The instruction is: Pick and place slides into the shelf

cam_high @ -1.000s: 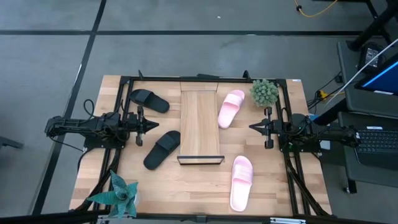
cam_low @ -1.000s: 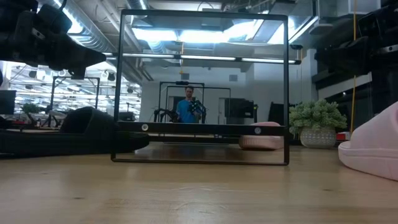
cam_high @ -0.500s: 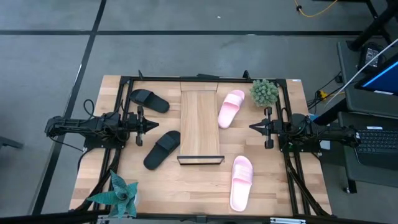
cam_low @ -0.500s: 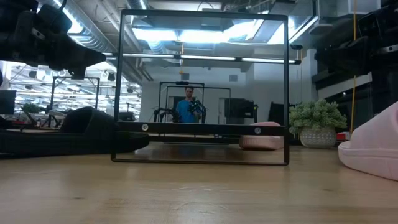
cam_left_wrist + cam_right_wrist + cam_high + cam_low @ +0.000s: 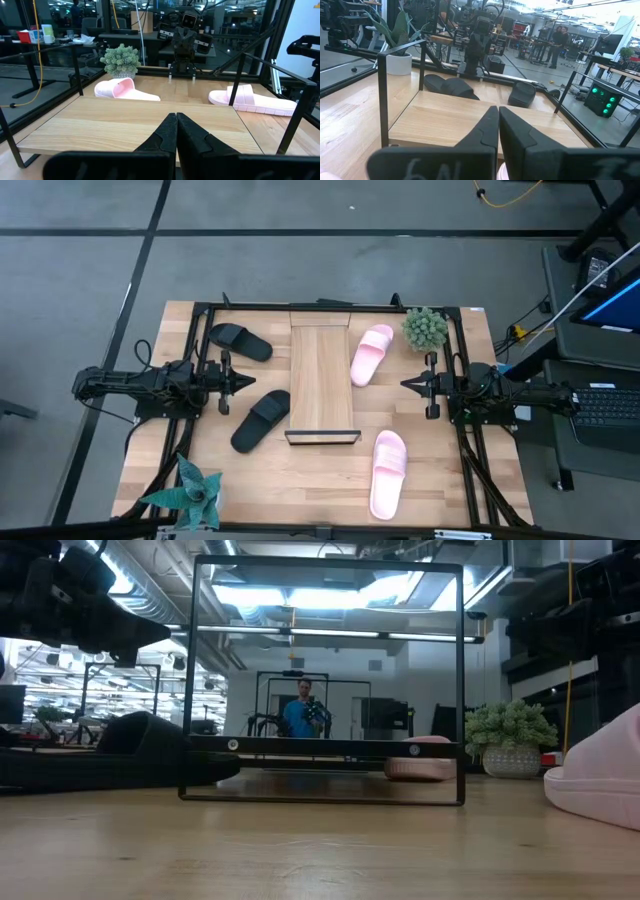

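The shelf [image 5: 321,380] is a long light-wood board with black wire rails at its short ends, in the middle of the table. One black slide [image 5: 240,340] lies sole-down at the far left, the other [image 5: 261,420] by the shelf's near left side. One pink slide [image 5: 371,354] lies right of the shelf, the second [image 5: 388,472] near the table's near edge. My left gripper [image 5: 250,380] hovers shut left of the shelf, pointing at it [image 5: 176,116]. My right gripper [image 5: 404,384] hovers shut on the right, facing the shelf [image 5: 498,107].
A bushy green plant [image 5: 425,328] stands at the far right corner, and a spiky potted plant [image 5: 190,490] at the near left corner. Black frame rails [image 5: 205,308] run around the table. A person [image 5: 305,715] stands in the room behind the table.
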